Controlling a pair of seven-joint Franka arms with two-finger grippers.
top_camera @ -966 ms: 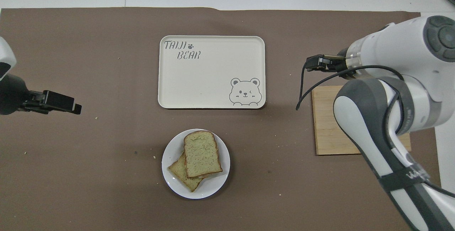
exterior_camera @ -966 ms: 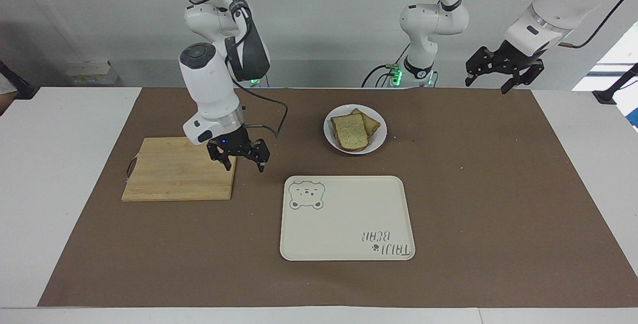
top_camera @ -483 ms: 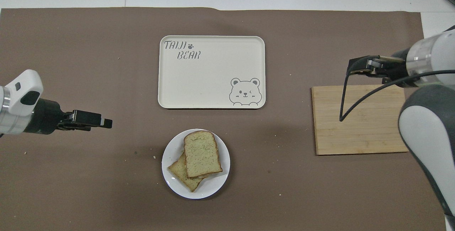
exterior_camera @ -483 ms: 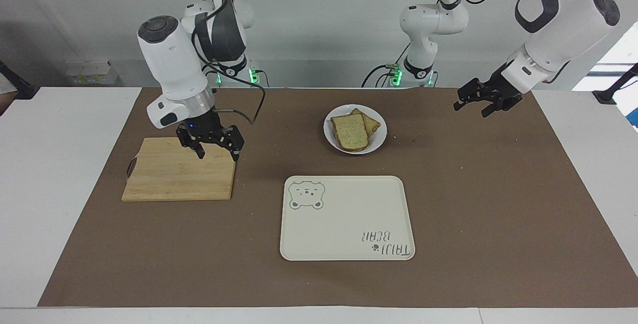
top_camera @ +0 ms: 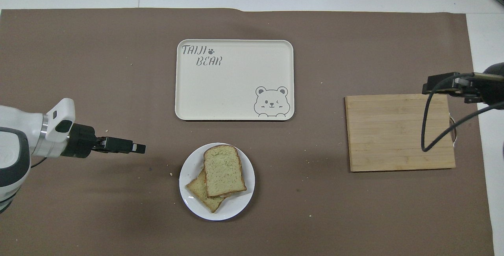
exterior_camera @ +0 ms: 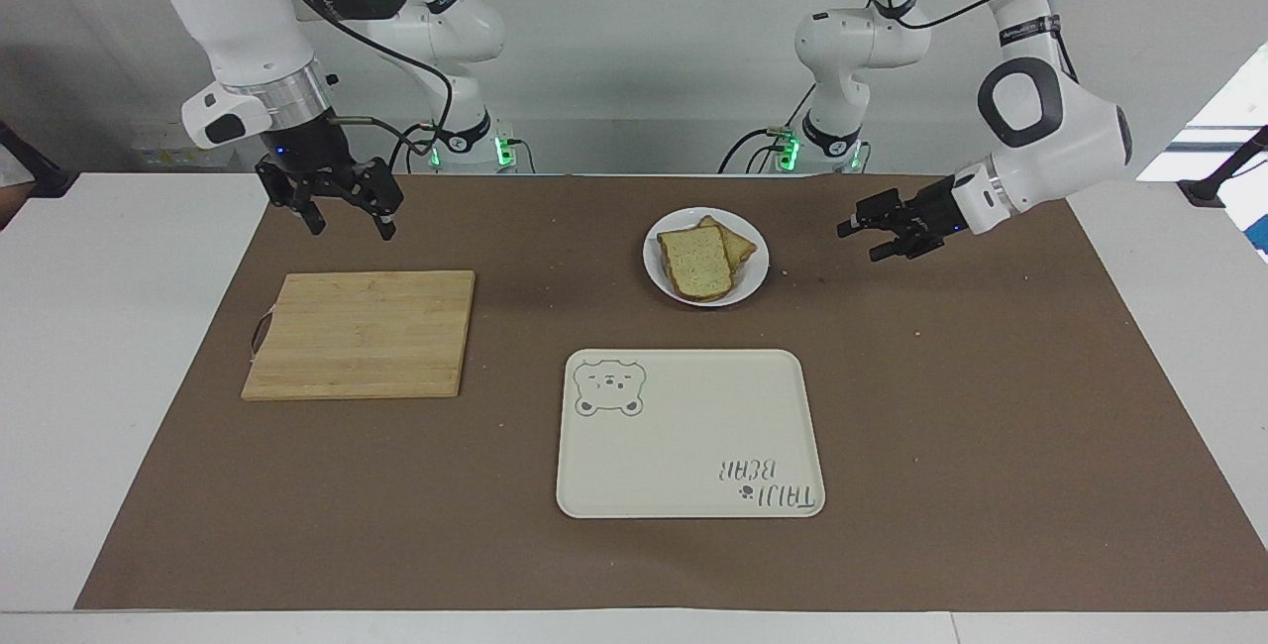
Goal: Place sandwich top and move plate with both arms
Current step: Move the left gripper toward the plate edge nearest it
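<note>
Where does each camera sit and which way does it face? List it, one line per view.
Facing view: high across the table, looking back at the robots; both arms show from base to gripper, the right gripper up near the cutting board, the left gripper beside the plate.
Overhead view: above the robots' end, looking steeply down and forward; only the left gripper with its wrist and the right gripper show.
Shared: plate, sandwich top, tray, cutting board, half a turn apart.

Bright, even light from above; soft shadows under the plate (top_camera: pixel 189 193) and tray (exterior_camera: pixel 783 426). Both views sharp, no glare or blur.
</note>
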